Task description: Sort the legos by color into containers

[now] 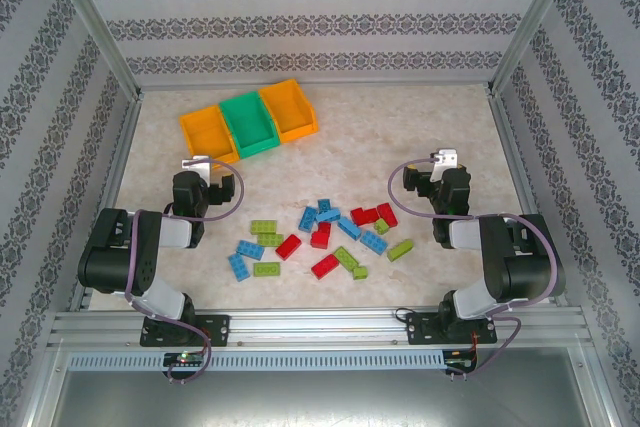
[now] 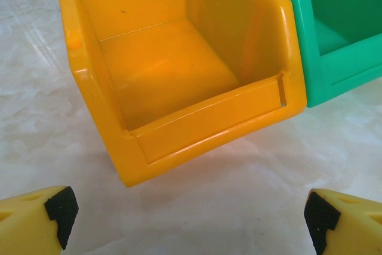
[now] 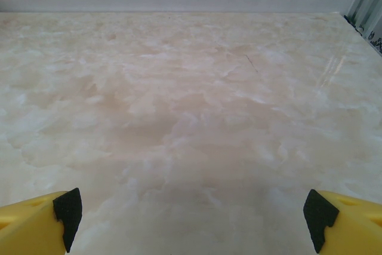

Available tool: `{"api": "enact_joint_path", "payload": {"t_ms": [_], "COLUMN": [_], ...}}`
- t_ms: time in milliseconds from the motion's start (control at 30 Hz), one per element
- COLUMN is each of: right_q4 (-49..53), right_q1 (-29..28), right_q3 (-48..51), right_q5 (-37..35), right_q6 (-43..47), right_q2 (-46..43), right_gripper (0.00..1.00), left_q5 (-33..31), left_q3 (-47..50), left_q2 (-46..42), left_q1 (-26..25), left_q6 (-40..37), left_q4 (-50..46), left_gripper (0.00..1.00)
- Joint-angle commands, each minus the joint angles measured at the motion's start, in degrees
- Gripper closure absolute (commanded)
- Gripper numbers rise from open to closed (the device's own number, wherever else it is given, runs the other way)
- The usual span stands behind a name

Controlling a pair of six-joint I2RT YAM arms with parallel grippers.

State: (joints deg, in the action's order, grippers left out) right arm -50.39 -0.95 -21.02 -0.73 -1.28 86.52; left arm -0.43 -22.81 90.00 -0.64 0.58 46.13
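Wide open and empty, the left tool (image 1: 205, 177) hovers left of the scattered small red, blue and lime studded plastic bricks (image 1: 320, 238), the right tool (image 1: 432, 169) hovers right of them, about equally near.

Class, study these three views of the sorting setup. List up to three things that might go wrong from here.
1. The lego bricks lie crowded, colours touching; wide-open jaws may catch or nudge a wrong-coloured neighbour.
2. The left orange bin and green bin stand wall to wall; a drop near that wall might land wrong.
3. Both sit far from the right gripper: likely an awkward reach.
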Motion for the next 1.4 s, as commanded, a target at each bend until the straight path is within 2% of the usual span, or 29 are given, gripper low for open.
{"api": "enact_joint_path", "payload": {"t_ms": [0, 300, 367, 400, 467, 533, 667, 833, 1000, 1067, 1200, 1300, 1367], "right_q4": [-0.85, -0.84, -0.81, -0.79, -0.79, -0.83, -0.78, -0.85, -0.84, -0.76, -0.81, -0.82, -0.77], "right_q1": [0.14, 0.15, 0.17, 0.16, 0.16, 0.14, 0.16, 0.16, 0.16, 0.16, 0.17, 0.16, 0.2], "right_q3": [-1.13, -1.13, -1.13, -1.13, -1.13, -1.13, -1.13, -1.13, -1.13, -1.13, -1.13, -1.13, -1.13], "right_q5": [-0.09, -0.15, -0.15, -0.12, -0.12, -0.1, -0.08, -0.18, -0.19, -0.15, -0.09, -0.11, -0.15], "right_q6": [-0.13, -0.11, -0.13, -0.08, -0.09, -0.1, -0.12, -0.11, -0.07, -0.05, -0.12, -0.13, -0.13], "right_q2": [-0.02, -0.03, -0.03, 0.02, -0.02, -0.01, 0.01, -0.02, 0.01, -0.01, 0.05, 0.02, -0.03], "right_gripper": [0.02, 0.02, 0.02, 0.02, 0.02, 0.02, 0.02, 0.02, 0.02, 0.02, 0.02, 0.02, 0.02], "left_q5": [0.66, 0.65, -2.0, -5.21, -11.93, -11.79, -12.01, -11.76, -6.46, -6.82, -9.93, -10.07, -7.38], "left_q3": [-0.97, -1.0, -1.54, -2.67, -10.76, -17.38, -20.35, -30.64, -39.24, -42.38, -47.87, -47.32, -46.87], "left_q2": [-0.5, -0.48, -1.57, -3.17, -6.89, -8.31, -8.64, -2.35, 1.07, 2.45, 5.98, 7.06, 8.14], "left_q1": [0.51, 0.6, 0.56, 0.52, 0.56, 0.5, 0.47, 0.47, 0.34, 0.3, 0.37, 1.18, 2.7], "left_q6": [-0.4, -0.37, 0.82, 2.05, 5.44, 6.94, 14.18, 19.78, 22.71, 24.28, 25.2, 26.06, 27.27], "left_q4": [1.4, 1.26, -0.28, -3.29, -21.4, -32.27, -35.67, -48.88, -57.05, -61.48, -71.01, -71.53, -71.32], "left_gripper": [0.01, 0.01, 0.01, 0.01, 0.01, 0.01, 0.01, 0.01, 0.01, 0.01, 0.07, 0.13, 0.19]}}
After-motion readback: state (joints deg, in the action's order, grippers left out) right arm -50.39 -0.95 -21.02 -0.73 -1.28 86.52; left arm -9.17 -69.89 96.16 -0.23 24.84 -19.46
